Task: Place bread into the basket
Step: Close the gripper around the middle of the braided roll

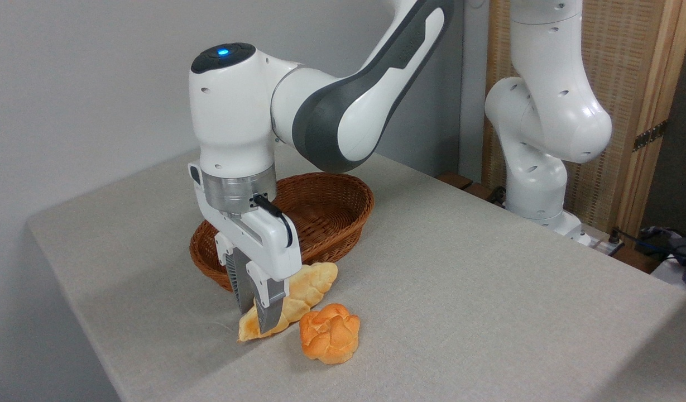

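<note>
My gripper (257,315) seems to be closing on the bread (298,296) near its tapered end, at the basket (343,220)'s six o'clock, so lifting may swing the heavy end down, nudging the bun (329,333).

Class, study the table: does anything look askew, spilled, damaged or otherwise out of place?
Nothing stands out. The bread lies whole on the table beside the basket, with the gripper closing around its lower part. The orange bun sits intact next to it. Nothing is spilled or torn.
</note>
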Tool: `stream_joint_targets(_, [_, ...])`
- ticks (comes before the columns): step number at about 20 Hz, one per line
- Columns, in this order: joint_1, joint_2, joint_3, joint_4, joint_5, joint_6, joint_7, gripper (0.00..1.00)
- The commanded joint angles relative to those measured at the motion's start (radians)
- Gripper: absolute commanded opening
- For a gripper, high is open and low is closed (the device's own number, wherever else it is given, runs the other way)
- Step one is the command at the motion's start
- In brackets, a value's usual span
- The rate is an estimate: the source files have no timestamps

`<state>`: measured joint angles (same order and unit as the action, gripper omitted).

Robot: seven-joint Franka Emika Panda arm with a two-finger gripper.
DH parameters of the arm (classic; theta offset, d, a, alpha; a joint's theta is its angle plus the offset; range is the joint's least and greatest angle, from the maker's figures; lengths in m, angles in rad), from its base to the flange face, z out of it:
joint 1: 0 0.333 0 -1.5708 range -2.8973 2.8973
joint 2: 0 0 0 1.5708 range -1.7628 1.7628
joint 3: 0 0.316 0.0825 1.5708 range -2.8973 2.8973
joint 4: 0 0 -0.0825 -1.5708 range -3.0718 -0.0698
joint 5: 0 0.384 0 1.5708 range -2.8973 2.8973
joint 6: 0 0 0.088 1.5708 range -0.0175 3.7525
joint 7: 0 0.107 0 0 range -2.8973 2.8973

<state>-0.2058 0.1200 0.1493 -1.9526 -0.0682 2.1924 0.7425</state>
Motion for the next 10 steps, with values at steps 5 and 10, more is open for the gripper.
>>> stream_joint_targets(5, [0.002, -0.002, 0.010, 0.004, -0.002, 0.015, 0.015, 0.07])
stream_joint_targets(10, [0.003, -0.005, 0.010, 0.006, -0.004, 0.015, 0.015, 0.00])
